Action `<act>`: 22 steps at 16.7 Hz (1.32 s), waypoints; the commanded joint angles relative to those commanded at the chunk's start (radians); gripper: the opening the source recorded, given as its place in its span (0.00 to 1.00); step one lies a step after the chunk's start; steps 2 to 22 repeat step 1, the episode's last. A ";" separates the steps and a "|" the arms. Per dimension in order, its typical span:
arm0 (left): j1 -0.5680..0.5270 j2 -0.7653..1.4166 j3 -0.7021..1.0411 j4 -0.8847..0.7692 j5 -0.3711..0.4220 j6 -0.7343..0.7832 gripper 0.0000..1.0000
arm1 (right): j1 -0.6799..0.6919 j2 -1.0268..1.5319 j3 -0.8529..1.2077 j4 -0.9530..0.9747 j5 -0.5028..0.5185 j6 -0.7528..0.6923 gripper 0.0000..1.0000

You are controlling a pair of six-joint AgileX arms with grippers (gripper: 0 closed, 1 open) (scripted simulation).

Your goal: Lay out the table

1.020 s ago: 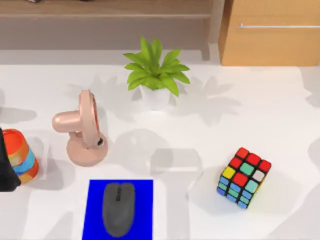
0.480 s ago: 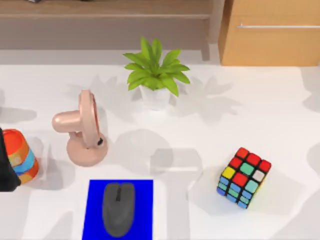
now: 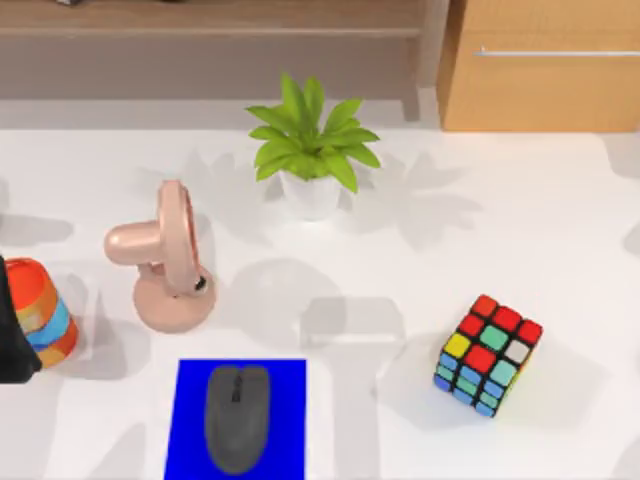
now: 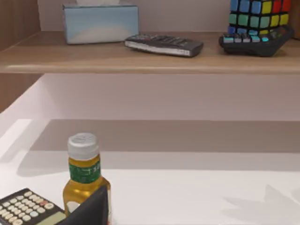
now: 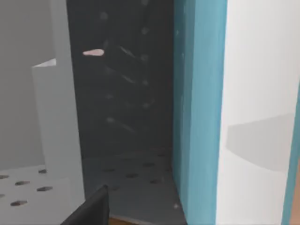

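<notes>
The white table [image 3: 560, 230] carries a potted green plant [image 3: 310, 160] at the back middle and a pink desk fan [image 3: 165, 262] to its left. A striped orange and blue cup [image 3: 42, 312] stands at the far left, right beside my dark left arm [image 3: 12, 335]. At the front, a grey mouse [image 3: 237, 417] lies on a blue mat [image 3: 285, 385], and a colour cube [image 3: 487, 355] sits at the front right. A dark part of my left gripper [image 4: 91, 211] shows in the left wrist view, and a dark part of my right gripper [image 5: 93, 208] in the right wrist view.
A wooden cabinet [image 3: 545, 70] stands at the back right. The left wrist view has a yellow bottle [image 4: 84, 176], a calculator [image 4: 26, 208], and a shelf [image 4: 140, 58] with a tissue box [image 4: 101, 23], a remote [image 4: 164, 44] and a second cube [image 4: 258, 14]. A teal panel [image 5: 199, 108] is close in the right wrist view.
Nothing on the table has moved. Only the shadows at the table's right edge have shifted a little.
</notes>
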 joint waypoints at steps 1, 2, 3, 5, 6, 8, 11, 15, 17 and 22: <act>0.000 0.000 0.000 0.000 0.000 0.000 1.00 | 0.000 0.000 -0.001 0.000 0.000 0.000 1.00; 0.000 0.000 0.000 0.000 0.000 0.000 1.00 | 0.000 0.000 -0.001 0.000 0.000 0.000 1.00; 0.000 0.000 0.000 0.000 0.000 0.000 1.00 | 0.000 0.000 -0.001 0.000 0.000 0.000 1.00; 0.000 0.000 0.000 0.000 0.000 0.000 1.00 | 0.000 0.000 -0.001 0.000 0.000 0.000 1.00; 0.000 0.000 0.000 0.000 0.000 0.000 1.00 | 0.000 0.000 -0.001 0.000 0.000 0.000 1.00; 0.000 0.000 0.000 0.000 0.000 0.000 1.00 | 0.000 0.000 -0.001 0.000 0.000 0.000 1.00; 0.000 0.000 0.000 0.000 0.000 0.000 1.00 | 0.000 0.000 -0.001 0.000 0.000 0.000 1.00; 0.000 0.000 0.000 0.000 0.000 0.000 1.00 | 0.000 0.000 -0.001 0.000 0.000 0.000 1.00; 0.000 0.000 0.000 0.000 0.000 0.000 1.00 | 0.000 0.000 -0.001 0.000 0.000 0.000 1.00; 0.000 0.000 0.000 0.000 0.000 0.000 1.00 | 0.000 0.000 -0.001 0.000 0.000 0.000 1.00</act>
